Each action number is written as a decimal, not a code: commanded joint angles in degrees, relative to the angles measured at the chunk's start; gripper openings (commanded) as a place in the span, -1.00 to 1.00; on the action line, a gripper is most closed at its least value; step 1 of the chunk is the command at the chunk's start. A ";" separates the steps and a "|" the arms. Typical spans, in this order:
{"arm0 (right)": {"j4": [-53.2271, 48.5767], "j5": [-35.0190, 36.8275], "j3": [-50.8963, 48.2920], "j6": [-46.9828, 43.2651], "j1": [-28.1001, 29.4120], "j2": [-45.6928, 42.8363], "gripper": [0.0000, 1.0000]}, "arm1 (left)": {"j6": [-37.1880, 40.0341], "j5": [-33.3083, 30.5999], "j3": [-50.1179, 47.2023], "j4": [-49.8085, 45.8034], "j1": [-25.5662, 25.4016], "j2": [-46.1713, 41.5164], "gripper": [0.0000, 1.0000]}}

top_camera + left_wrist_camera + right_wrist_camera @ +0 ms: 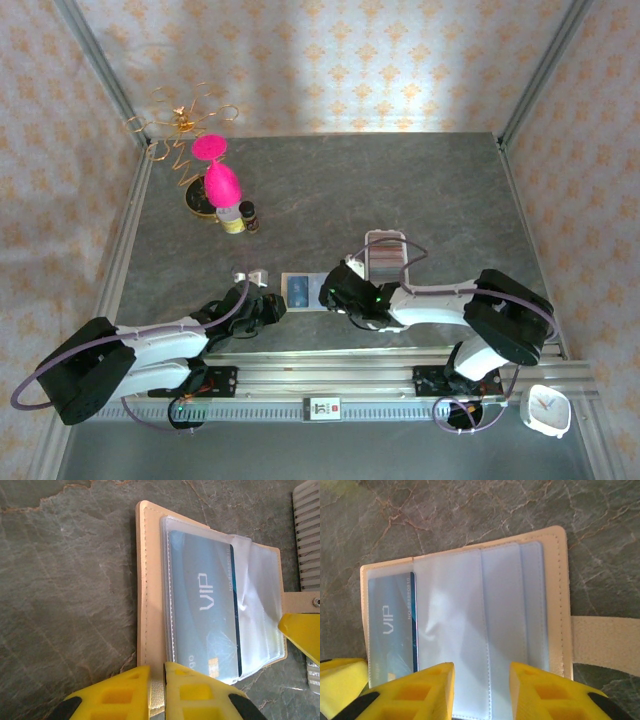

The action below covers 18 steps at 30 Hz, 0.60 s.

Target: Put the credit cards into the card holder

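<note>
The left wrist view shows the tan leather-like folding card holder [145, 580] lying open on the grey stone-patterned counter [60, 590], with a blue VIP credit card [202, 605] tucked in its clear plastic sleeve; the yellow left fingers [195, 695] pinch the holder's near edge. The right wrist view adds the snap tab [605, 640] and the right fingers [415, 690] spread over the other sleeves. From above, a ribbed white tray [385, 255] sits near the holder, while a pink ornament [215, 175], small bottles [240, 218] and a white clock [545, 410] lie well apart.

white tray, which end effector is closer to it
right. right end effector hovers over the card holder beside the white tray; left end effector pinches the holder's left edge.
</note>
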 commanded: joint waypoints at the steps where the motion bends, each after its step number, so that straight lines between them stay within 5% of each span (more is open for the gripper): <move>1: 2.75 -0.99 -0.30 1.16 0.15 0.81 -0.32 | -0.12 -0.37 -0.12 -0.26 -0.61 0.64 -0.73; 18: 2.78 -2.94 0.20 1.33 0.24 3.65 -0.32 | -0.36 -0.44 -0.28 -0.13 -0.70 0.71 -0.74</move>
